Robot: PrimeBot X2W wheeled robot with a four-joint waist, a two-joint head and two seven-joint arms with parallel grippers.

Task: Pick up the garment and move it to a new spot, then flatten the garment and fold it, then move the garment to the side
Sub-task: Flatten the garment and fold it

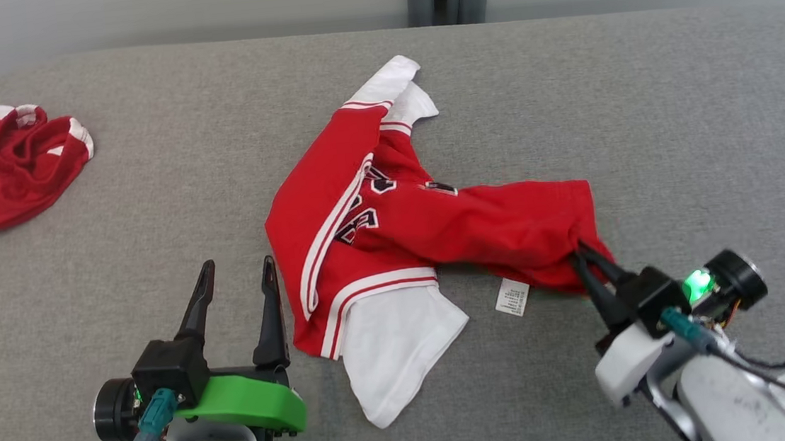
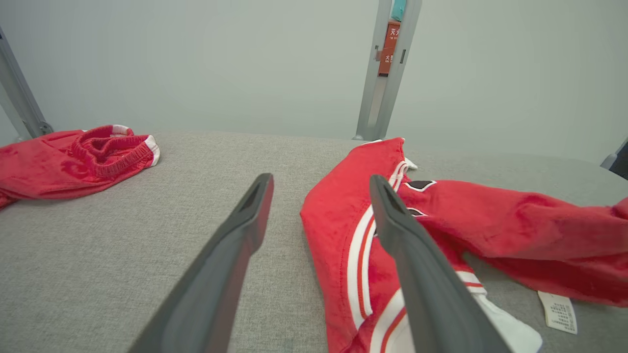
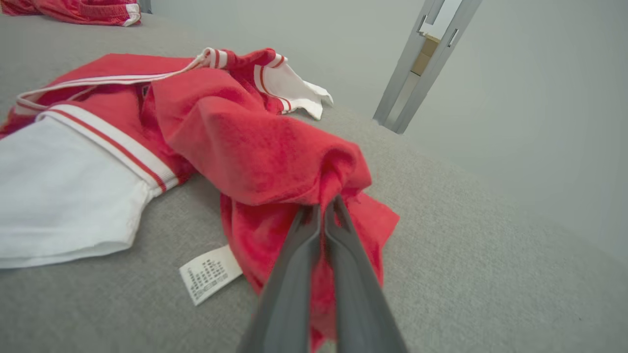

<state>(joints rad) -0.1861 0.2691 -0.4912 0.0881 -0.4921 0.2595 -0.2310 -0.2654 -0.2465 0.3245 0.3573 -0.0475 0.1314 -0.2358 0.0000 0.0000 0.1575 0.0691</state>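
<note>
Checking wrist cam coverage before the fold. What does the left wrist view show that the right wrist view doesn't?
Left wrist view's own: the left gripper, open and empty, above the grey surface beside the jersey; an orange sign between the posts behind.
Right wrist view's own: the right gripper, shut on a bunched red corner of the jersey.
Shared: the jersey, its white care label, the second red garment farther off, and the grey surface.

We see the red garment (image 1: 392,220) crumpled at frame centre. Our right gripper (image 1: 584,255) pinches its right edge; our left gripper (image 1: 237,277) gapes lower left.
</note>
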